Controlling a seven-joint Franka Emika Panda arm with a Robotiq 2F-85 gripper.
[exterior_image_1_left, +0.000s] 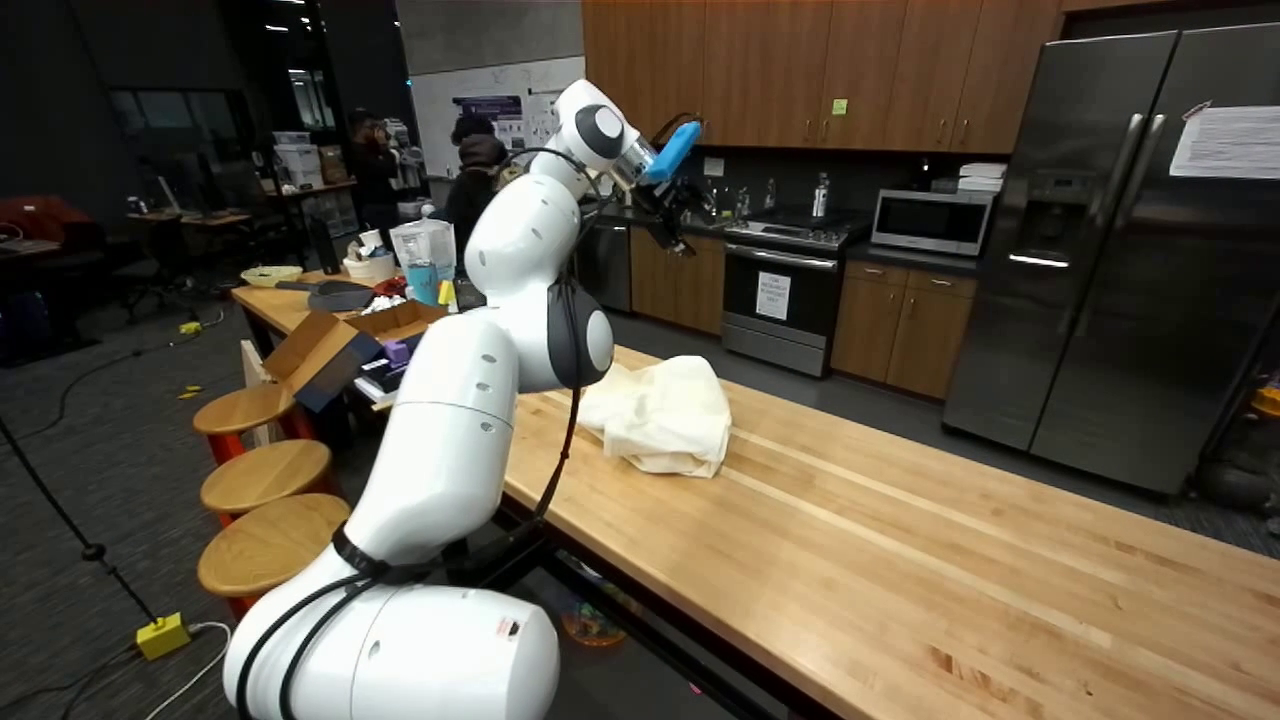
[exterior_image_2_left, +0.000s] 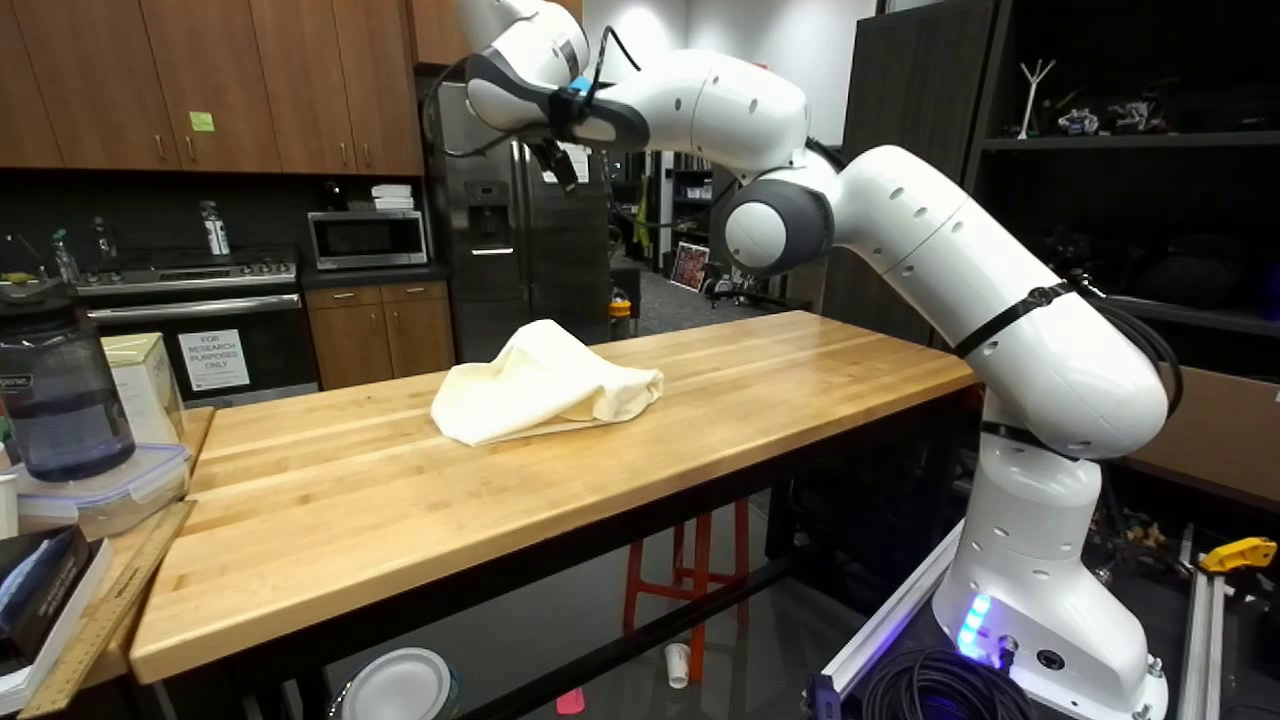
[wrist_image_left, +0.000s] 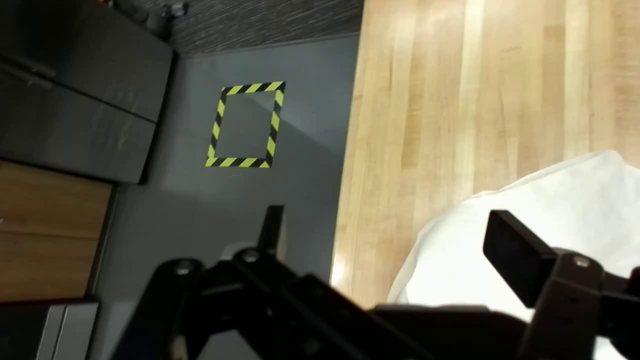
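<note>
The spread pincer (wrist_image_left: 387, 230) hangs above cream cloth (exterior_image_2_left: 545, 385) peaking upward, long axis sideways in an exterior view.

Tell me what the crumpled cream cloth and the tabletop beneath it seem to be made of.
The cream cloth looks like matte fabric, perhaps cotton, judging by its soft folds. The tabletop looks like wood strips, from the grain and changing tones; its faint sheen suggests varnish or oil.

The cloth (wrist_image_left: 565, 210) burns out to white in the wrist view, glare spots the edge of the tabletop (wrist_image_left: 430, 115), and the gripper (wrist_image_left: 387, 218) looks dark and soft; in an exterior view the shelving (exterior_image_2_left: 1190, 139) sinks into near-black
</note>
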